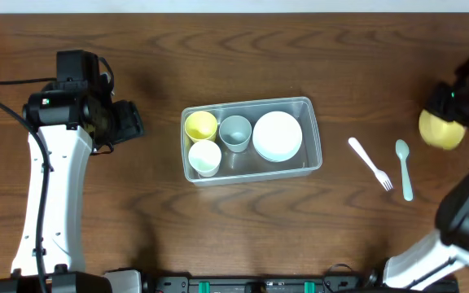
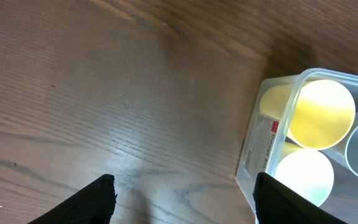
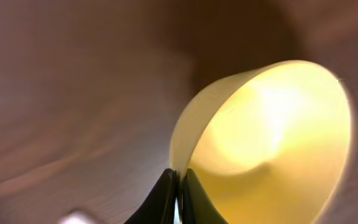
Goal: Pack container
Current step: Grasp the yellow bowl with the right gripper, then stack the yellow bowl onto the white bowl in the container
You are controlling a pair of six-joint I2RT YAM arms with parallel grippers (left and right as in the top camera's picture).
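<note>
The clear rectangular container (image 1: 316, 150) sits mid-table, holding a yellow cup (image 1: 200, 125), a white cup (image 1: 205, 156), a grey cup (image 1: 235, 132) and a white bowl (image 1: 278, 135). Its left end shows in the left wrist view (image 2: 263, 146) with the yellow cup (image 2: 321, 113) and white cup (image 2: 303, 174). My left gripper (image 2: 185, 199) is open and empty over bare wood left of the container. My right gripper (image 3: 179, 186) is shut on the rim of a yellow bowl (image 3: 272, 143), held at the far right (image 1: 440, 130).
A white plastic fork (image 1: 370, 163) and a pale green spoon (image 1: 405, 168) lie on the wooden table (image 1: 243, 228) right of the container. The left arm (image 1: 51, 187) stands at the left side.
</note>
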